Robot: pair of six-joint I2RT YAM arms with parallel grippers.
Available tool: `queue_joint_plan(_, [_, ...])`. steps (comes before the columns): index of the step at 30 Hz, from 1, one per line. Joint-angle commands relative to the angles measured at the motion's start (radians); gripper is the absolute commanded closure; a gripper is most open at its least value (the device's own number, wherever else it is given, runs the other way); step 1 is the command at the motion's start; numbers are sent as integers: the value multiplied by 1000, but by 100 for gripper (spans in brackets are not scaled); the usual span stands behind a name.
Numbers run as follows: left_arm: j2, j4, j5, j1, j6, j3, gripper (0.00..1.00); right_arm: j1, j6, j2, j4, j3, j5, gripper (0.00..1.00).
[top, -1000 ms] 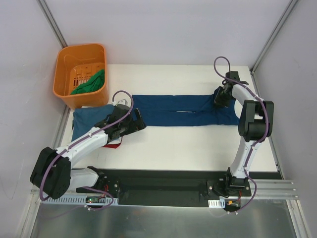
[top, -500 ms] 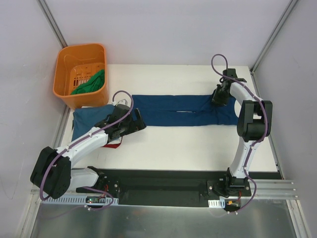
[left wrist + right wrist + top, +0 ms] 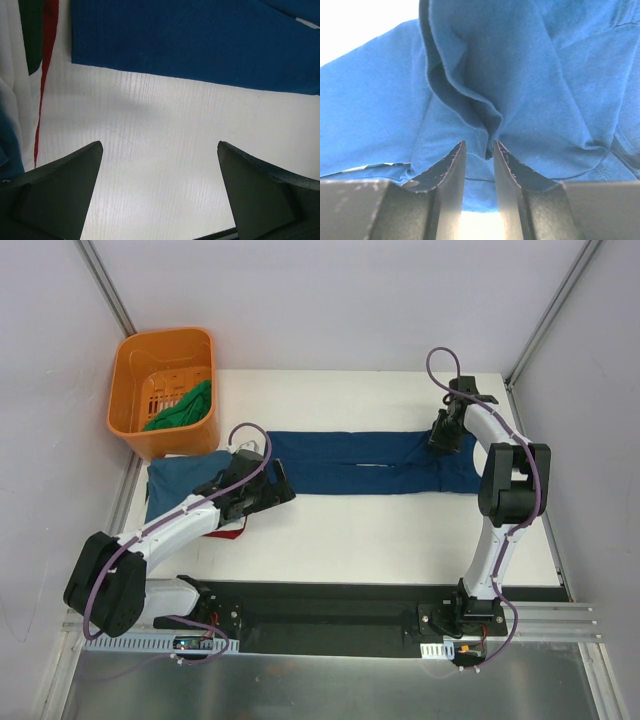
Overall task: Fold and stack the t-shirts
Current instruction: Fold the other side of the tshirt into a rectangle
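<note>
A pair of blue trousers, laid flat, lies across the middle of the table. My right gripper [image 3: 445, 436] is at its far right part. In the right wrist view the gripper [image 3: 479, 143] is part open around a raised fold of the blue cloth [image 3: 545, 75]. My left gripper [image 3: 279, 486] is at the trousers' left end, open and empty over bare table [image 3: 160, 145], with the trousers' edge [image 3: 200, 40] just beyond it. A teal-blue shirt [image 3: 175, 485] tops a stack at the left; white [image 3: 10, 75], red [image 3: 47, 50] and green [image 3: 32, 35] layers show.
An orange basket [image 3: 130, 370] stands at the back left with a green shirt [image 3: 185, 405] in it. Walls close the table on the left, back and right. The black rail [image 3: 330, 605] with the arm bases runs along the near edge.
My right gripper has opened slightly with the blue cloth in it. The left arm has not visibly moved.
</note>
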Motion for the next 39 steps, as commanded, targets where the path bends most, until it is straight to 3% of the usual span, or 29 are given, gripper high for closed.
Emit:
queue_joint_plan(1, [10,14,2,2,17,38,1,7,-12,-52,-27,42,-25,68])
queue_joint_plan(7, [7,14,1,2,19,38,1,1,-19,3,-43,82,-31,68])
queue_joint_plan(12, [5,12,2,2,19,34,1,1,-13,26,-37,82,-71,79])
queue_joint_plan(26, [-12,12,2,2,22,29,1,1,-42,51,-62,50,-16,73])
queue_joint_plan(29, [-15,14,2,2,23,32,0,1,-39,55,-56,53,-30,82])
queue_joint_plan(36, [-22,12,1,2,25,31,1,3,-32,92,-88,95,-10,87])
queue_joint_plan(37, [-25,12,1,4,25,31,1,3,-32,100,-89,95,-4,97])
queue_joint_plan(39, [-25,12,-1,2,28,29,1,3,-35,92,-68,76,-10,99])
